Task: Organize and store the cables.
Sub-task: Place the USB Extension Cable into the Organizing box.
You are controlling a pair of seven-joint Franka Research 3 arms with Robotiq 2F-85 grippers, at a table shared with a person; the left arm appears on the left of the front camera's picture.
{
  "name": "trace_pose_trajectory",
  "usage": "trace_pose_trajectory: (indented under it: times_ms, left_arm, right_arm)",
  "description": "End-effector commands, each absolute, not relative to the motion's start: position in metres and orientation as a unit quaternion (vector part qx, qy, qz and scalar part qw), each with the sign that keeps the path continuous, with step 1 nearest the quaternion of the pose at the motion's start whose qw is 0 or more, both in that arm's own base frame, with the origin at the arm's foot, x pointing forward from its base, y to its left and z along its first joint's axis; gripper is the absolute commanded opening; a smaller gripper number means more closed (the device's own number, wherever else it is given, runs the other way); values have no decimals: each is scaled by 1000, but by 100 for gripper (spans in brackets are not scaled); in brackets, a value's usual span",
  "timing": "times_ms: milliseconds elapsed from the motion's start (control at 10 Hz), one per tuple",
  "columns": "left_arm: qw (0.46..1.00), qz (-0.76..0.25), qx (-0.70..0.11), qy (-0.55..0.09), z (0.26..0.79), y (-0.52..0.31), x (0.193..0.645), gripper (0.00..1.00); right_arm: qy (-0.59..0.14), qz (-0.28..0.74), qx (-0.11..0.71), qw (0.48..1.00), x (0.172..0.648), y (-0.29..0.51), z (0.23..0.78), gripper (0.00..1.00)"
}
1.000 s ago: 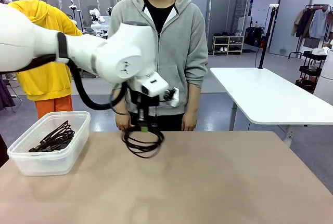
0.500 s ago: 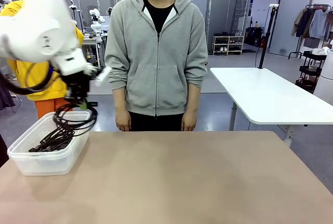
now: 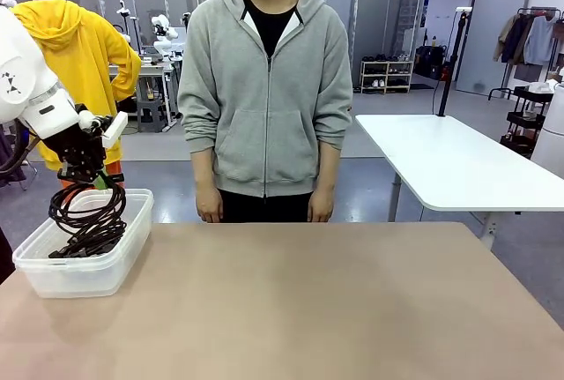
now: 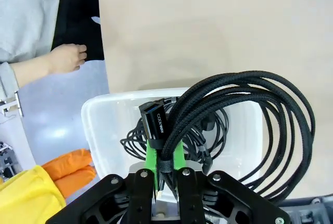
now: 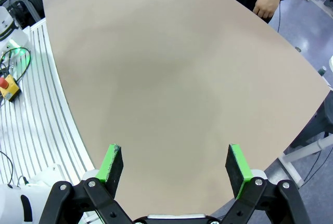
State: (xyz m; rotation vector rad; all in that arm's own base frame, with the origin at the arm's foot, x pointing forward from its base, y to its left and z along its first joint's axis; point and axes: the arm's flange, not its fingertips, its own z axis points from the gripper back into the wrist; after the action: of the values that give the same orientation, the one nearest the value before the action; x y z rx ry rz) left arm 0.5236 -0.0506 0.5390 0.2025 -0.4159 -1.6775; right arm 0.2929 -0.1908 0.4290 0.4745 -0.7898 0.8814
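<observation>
**Left arm holding coiled cable over the bin, right arm idle**

Front view: left gripper [image 3: 99,177] sits at the left edge of the frame, fingers pinched together on the top of a black coiled cable [image 3: 86,206]. The coil hangs below the fingers, its loop upright and long axis roughly vertical, with the lower part dipping into the clear plastic bin [image 3: 53,276] at lower left. More cables [image 3: 88,241] lie flat in the bin bottom, stretched toward the bin's left corner. Person in a grey hoodie [image 3: 266,89] stands at the far edge of the table [image 3: 335,309], upper centre, arms down.

Left wrist view: the green pads [image 4: 151,154] are clamped on the bundled strands near a black plug [image 4: 155,122] (plug tip points toward frame top). The held coil [image 4: 250,115] fans out to the right, its long axis running left-right, its right part reaching past the bin wall [image 4: 96,130]. Stored cables [image 4: 138,141] are visible inside the bin at centre. The person's hand [image 4: 65,57] is at upper left.

Right wrist view: right gripper [image 5: 176,169] at bottom centre, jaws wide apart, nothing between them, above bare tabletop [image 5: 171,78].
</observation>
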Motion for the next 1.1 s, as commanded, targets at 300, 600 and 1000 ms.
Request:
trace_pose_trajectory:
  times_ms: [300, 600, 1000]
  left_arm:
    - [642, -739, 88, -182, 538, -54, 523, 14]
    - [590, -781, 123, -165, 542, -19, 546, 14]
    - [608, -769, 92, -177, 517, 26, 612, 14]
  right_arm:
    - [-372, 413, 222, 801, 293, -191, 430, 100]
    - [-372, 413, 222, 801, 293, -191, 430, 100]
    - [-372, 413, 222, 801, 293, -191, 430, 100]
